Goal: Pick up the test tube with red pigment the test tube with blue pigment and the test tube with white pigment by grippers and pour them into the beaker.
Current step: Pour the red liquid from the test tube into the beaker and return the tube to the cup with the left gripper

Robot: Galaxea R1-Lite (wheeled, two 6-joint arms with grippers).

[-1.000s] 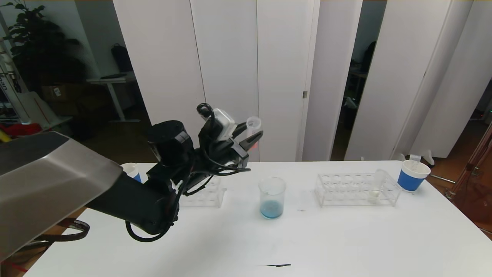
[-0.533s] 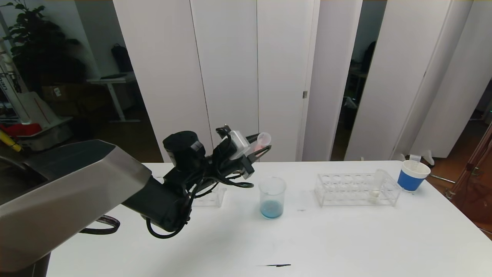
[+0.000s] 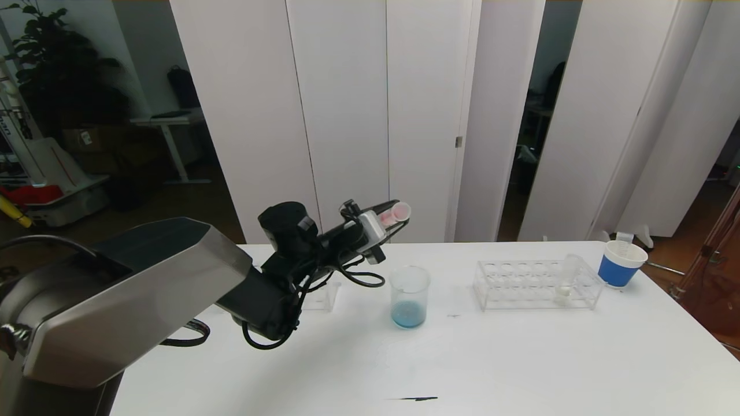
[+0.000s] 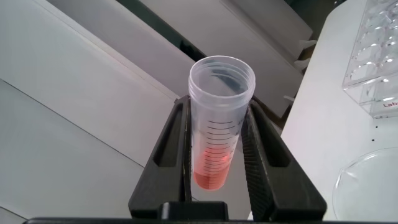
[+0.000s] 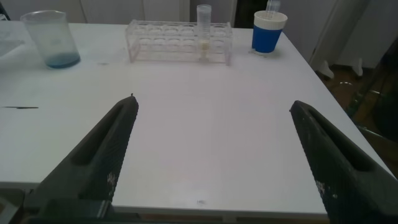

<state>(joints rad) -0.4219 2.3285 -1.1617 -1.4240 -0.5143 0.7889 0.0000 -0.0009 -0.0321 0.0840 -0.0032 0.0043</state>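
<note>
- The left gripper's fingers (image 4: 176, 152) were clamped from both sides on the test tube with red pigment (image 4: 217, 130), orange-red liquid lying in its lower part.
- In the head view the left gripper (image 3: 393, 216) held that tube (image 3: 394, 213) tipped over nearly level, its open mouth pointing toward the table's right side, high above the far half of the table and just up and left of the beaker (image 3: 409, 296).
- The tube's mouth was not over the beaker's rim; the two were apart.
- The beaker stood upright near the middle of the white table (image 3: 520, 370), with blue liquid at its bottom.
- Right of the beaker, toward the far right corner, a clear rack (image 3: 537, 284) held the test tube with white pigment (image 3: 566, 278) at its right end, leaning slightly, pale liquid at its base.
- A paper cup with a blue sleeve (image 3: 620, 263) stood just beyond the rack at the far right corner.
- Another clear rack (image 3: 321, 294) lay left of the beaker, partly behind the left arm.
- The right gripper (image 5: 217, 155) hung over the near right part of the table, its fingers (image 5: 112, 149) spread wide with nothing between them.
- A short dark mark (image 3: 413, 398) lay on the table near its near edge.
</note>
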